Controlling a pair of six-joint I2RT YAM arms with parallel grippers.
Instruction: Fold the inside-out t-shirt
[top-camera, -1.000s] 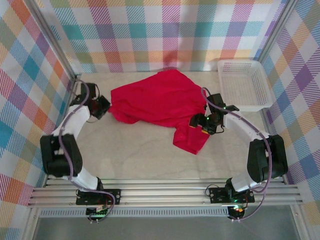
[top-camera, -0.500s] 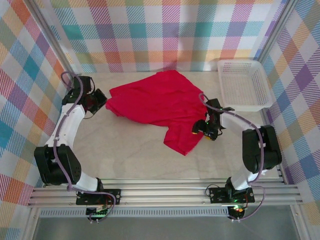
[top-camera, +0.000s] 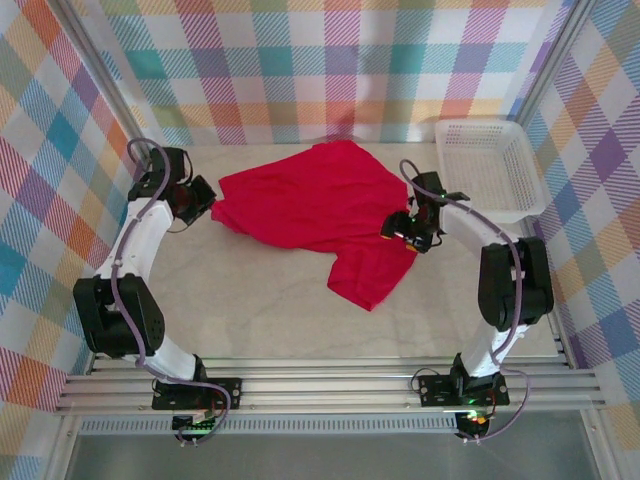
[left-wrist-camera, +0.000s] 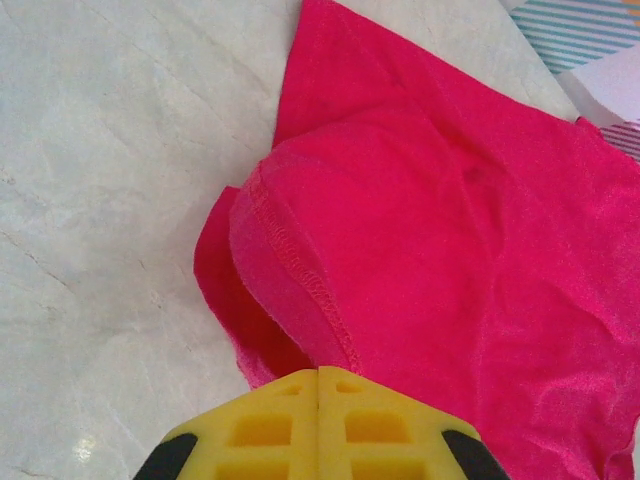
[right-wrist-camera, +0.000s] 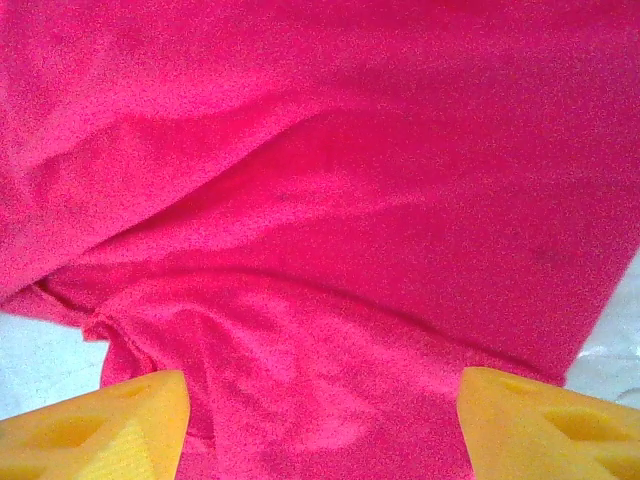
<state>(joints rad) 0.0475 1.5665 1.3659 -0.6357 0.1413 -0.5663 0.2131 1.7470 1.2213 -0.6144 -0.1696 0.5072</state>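
TWO HANDS ON A RED SHIRT: My left gripper (left-wrist-camera: 318, 388), yellow pads pressed flat together, pinches the stitched hem of the inside-out t-shirt (top-camera: 310, 205). The hem curls up just ahead of the fingertips, and the red cloth spreads away from there across the pale table (top-camera: 250, 310). My right gripper (right-wrist-camera: 322, 388) stands with jaws wide at the shirt's opposite side. Rumpled fabric lies between and beneath its two pads, but it appears to grip nothing; whether the pads touch the cloth I cannot tell. Between my hands the garment lies bunched and creased, one flap trailing back toward my bases. Beyond my right hand, on its outer side and apart from the shirt, sits a white mesh basket (top-camera: 490, 165). I judge this to be the spreading-out stage, with no fold yet made. The next move calls for my left hand to open and close again, then for my right hand to close on an edge, then for both hands to draw apart and pull the shirt flat.
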